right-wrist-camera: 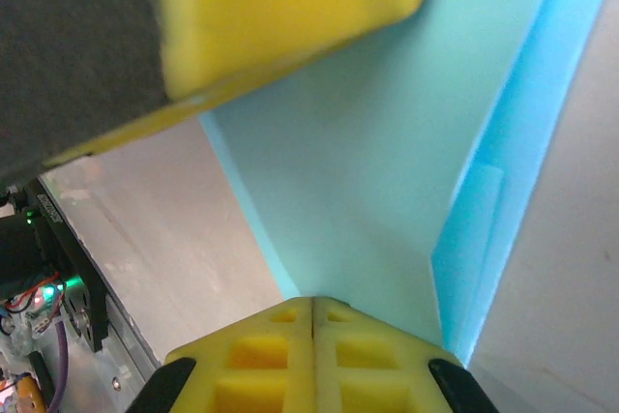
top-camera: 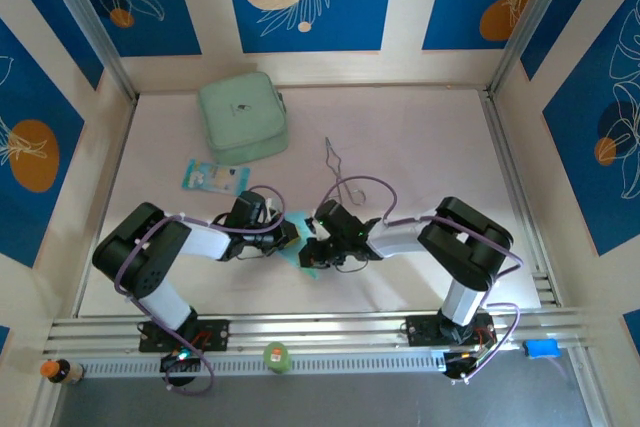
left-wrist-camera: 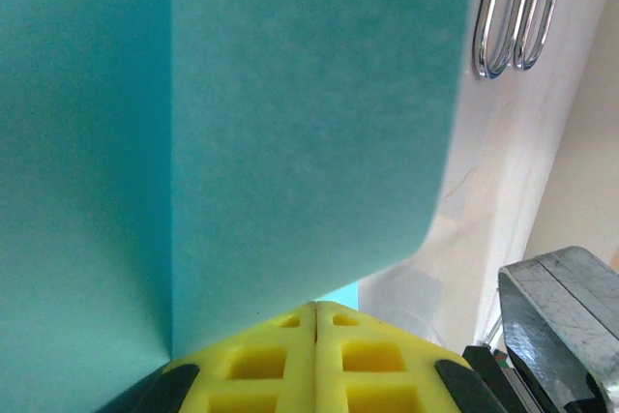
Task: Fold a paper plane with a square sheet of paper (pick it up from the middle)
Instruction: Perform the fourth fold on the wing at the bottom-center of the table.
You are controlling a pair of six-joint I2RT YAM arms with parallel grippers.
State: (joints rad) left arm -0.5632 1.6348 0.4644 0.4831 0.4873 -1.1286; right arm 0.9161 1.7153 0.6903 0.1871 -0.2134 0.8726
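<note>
Paper (left-wrist-camera: 309,113) mid-fold: left gripper (left-wrist-camera: 315,316) and right gripper (right-wrist-camera: 312,309) both shut and pressing on it, its creased face lying under and beyond the fingertips (left-wrist-camera: 261,360) — next likely calls for one grip holding firm while the other sharpens the crease

Case (top-camera: 243,119) back left on table (top-camera: 430,137); packet (top-camera: 214,177) just before it; tongs (top-camera: 335,162) right of case; paper (top-camera: 302,247) before tongs, near centre

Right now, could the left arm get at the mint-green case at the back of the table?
Probably not yet. The left gripper is shut and pressing on the cyan paper, which the right gripper also presses, so it must lift off first. Otherwise the way to the mint-green case looks free.
</note>
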